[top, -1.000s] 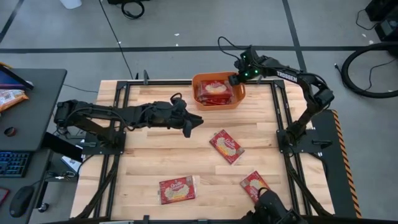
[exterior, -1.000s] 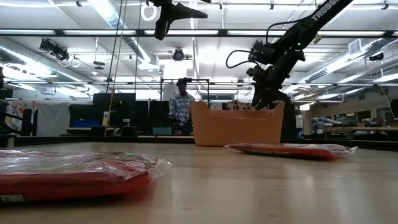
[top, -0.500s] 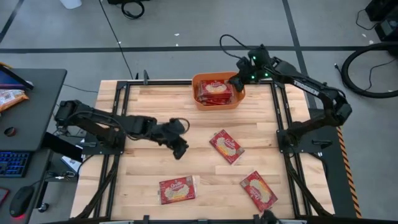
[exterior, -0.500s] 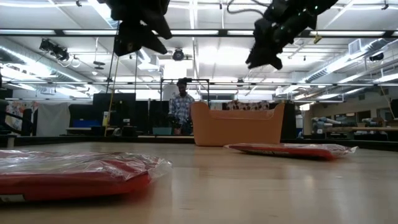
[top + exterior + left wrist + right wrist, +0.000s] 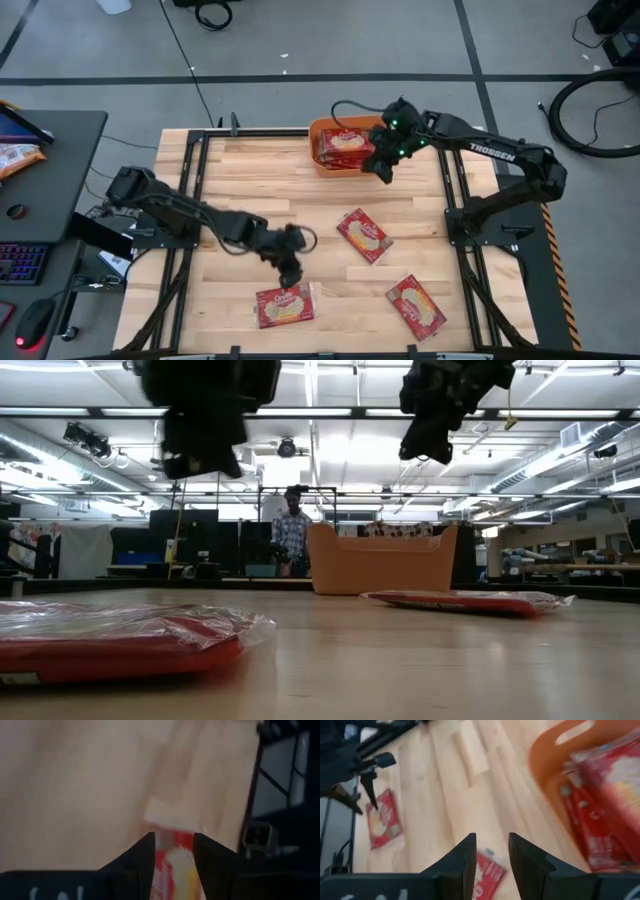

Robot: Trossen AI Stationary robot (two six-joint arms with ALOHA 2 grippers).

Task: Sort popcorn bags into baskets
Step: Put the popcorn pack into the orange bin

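Three red popcorn bags lie flat on the wooden table: one near the front left (image 5: 285, 305), one in the middle (image 5: 364, 236), one at the front right (image 5: 415, 307). Several more lie in the orange basket (image 5: 322, 135) at the far edge. My left gripper (image 5: 291, 270) hangs open, tilted down, well above the far end of the front-left bag (image 5: 172, 867), which shows between its fingers. My right gripper (image 5: 381, 168) is open in the air off the basket's near right corner (image 5: 547, 775), with nothing between its fingers.
Black frame rails (image 5: 452, 190) run along both sides of the table. A desk with a keyboard and an orange snack packet (image 5: 15, 155) stands left of the table. A person (image 5: 292, 530) stands in the room behind the basket (image 5: 380, 565). Bare wood (image 5: 240, 170) spreads at the far left.
My left gripper has travelled from the table's middle toward the near edge and downward, tipping its fingers down over the front-left bag. My right gripper has risen from the basket's right rim and swung toward the near edge, rolling as it went. No bag has moved.
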